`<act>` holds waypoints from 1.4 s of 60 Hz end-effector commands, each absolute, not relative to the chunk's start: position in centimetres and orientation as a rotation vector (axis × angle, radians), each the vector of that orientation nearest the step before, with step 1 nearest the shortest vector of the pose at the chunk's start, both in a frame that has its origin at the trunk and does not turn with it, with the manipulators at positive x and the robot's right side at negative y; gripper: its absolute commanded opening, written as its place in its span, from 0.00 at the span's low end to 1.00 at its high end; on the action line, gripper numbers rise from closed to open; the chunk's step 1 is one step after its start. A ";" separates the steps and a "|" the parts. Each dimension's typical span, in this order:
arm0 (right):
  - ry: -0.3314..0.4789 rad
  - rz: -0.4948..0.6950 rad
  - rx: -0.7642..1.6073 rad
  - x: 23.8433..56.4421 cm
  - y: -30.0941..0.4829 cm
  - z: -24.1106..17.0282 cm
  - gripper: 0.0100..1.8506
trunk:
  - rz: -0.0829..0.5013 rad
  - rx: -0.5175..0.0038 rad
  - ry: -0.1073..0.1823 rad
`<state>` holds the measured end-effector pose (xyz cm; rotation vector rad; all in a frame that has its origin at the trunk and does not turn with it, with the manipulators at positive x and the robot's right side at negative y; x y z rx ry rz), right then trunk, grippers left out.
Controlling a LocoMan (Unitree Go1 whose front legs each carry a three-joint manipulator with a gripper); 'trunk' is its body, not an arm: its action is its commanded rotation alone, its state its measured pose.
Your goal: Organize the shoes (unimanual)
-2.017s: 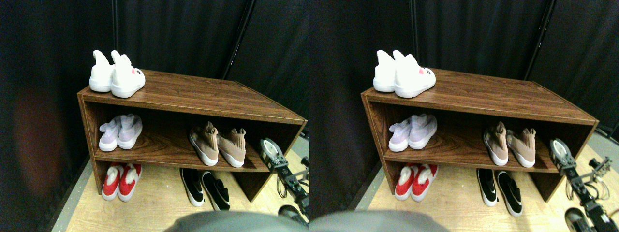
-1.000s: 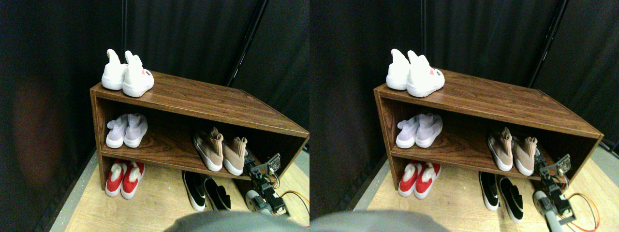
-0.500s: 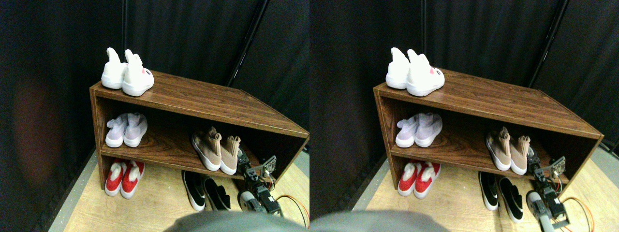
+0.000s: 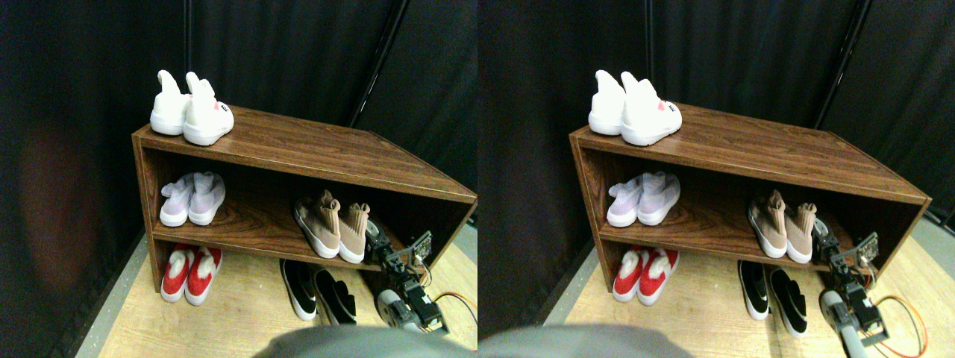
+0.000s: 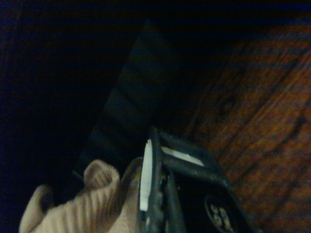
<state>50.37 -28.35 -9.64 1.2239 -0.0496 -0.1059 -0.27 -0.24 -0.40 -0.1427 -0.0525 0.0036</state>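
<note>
Compared with half a second earlier, the right gripper [image 4: 375,237] sits further into the middle shelf [image 4: 254,224] of the wooden rack [image 4: 313,153], pressed against the outer side of the right tan shoe [image 4: 354,230]. That shoe now stands closer to its mate, the left tan shoe [image 4: 318,223] — the two touch along their length. Two seconds earlier they lay splayed apart and the arm was outside the rack.

The tan pair stands near the shelf's front lip, toes at the edge. Bare board lies between it and the lilac pair [image 4: 192,198] at the far left; to the right, the gripper fills the room up to the rack's side panel.

The wrist view alone shows a dark jaw [image 5: 160,194] lying against the ribbed tan knit collar [image 5: 92,204], with wood grain beyond. Whether the jaws are parted or closed cannot be told from either view.

The stereo view alone shows the white pair [image 4: 190,112] on top, and the red pair [image 4: 185,272] and black pair [image 4: 317,291] on the floor [image 4: 224,328].
</note>
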 end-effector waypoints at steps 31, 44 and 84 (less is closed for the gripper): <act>-0.160 0.049 1.134 44.3 -29.3 -3.4 0.03 | -0.043 -0.132 -0.067; -0.162 0.149 1.103 40.2 -28.9 -4.2 0.03 | -0.037 -0.133 -0.040; -0.002 0.004 1.348 39.1 -28.0 -15.7 0.03 | -0.008 -0.124 0.056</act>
